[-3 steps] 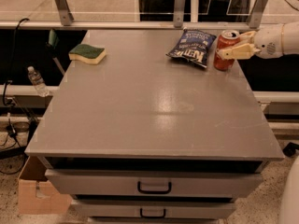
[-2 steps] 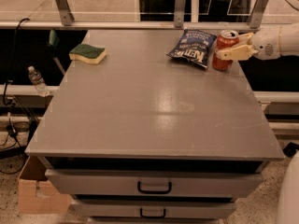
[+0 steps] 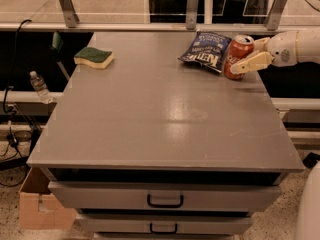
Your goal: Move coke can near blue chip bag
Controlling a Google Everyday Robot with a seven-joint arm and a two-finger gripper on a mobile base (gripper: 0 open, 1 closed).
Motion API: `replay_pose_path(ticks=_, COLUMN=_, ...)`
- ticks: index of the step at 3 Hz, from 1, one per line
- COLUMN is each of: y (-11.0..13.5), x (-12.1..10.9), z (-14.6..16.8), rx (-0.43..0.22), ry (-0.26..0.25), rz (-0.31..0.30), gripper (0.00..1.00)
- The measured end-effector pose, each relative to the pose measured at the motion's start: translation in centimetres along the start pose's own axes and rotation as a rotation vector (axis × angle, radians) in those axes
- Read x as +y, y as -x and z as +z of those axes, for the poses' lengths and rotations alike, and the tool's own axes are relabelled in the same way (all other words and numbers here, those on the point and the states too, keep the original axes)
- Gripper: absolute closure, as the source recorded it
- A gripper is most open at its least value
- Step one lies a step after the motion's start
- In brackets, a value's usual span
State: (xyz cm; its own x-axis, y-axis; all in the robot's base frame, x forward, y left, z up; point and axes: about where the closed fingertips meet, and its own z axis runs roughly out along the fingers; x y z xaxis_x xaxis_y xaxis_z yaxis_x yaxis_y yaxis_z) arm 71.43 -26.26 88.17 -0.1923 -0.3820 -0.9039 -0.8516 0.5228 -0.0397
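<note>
Little has moved since a second ago: the coke can keeps its place at the far right of the grey table, and the gripper stays at it, reaching in from the right edge.

In the camera view, the can stands upright on the tabletop, just beside the blue chip bag, on the bag's right. Whether can and bag touch cannot be told. The bag lies flat, its white lettering facing up.

One pale finger crosses the near right side of the can, and the other shows behind the can's upper right, but the jaws are open and not holding the can. The white arm runs off the right side.

A green-and-yellow sponge lies at the far left of the table, well apart from the can and bag. Two drawers sit under the tabletop at the near side, and the upper drawer has a dark handle. To the left stand a plastic bottle on a ledge and, nearer, a cardboard box on the floor.
</note>
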Motion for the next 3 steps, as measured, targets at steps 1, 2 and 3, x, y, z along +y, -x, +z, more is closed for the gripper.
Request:
replay_pose_path(ticks=1, y=0.6, x=0.2, z=-2.7, rx=-0.033, ry=-0.038, rz=-0.008, gripper=0.00)
replay_pose_path(ticks=2, y=2.2, x=1.9, z=-8.4, rx=-0.076, ry=-0.124, rz=-0.055, gripper=0.00)
replay_pose_path(ticks=3, y=5.0, x=6.5, z=-14.8, rx=-0.099, ry=-0.221, rz=-0.127, gripper=0.00)
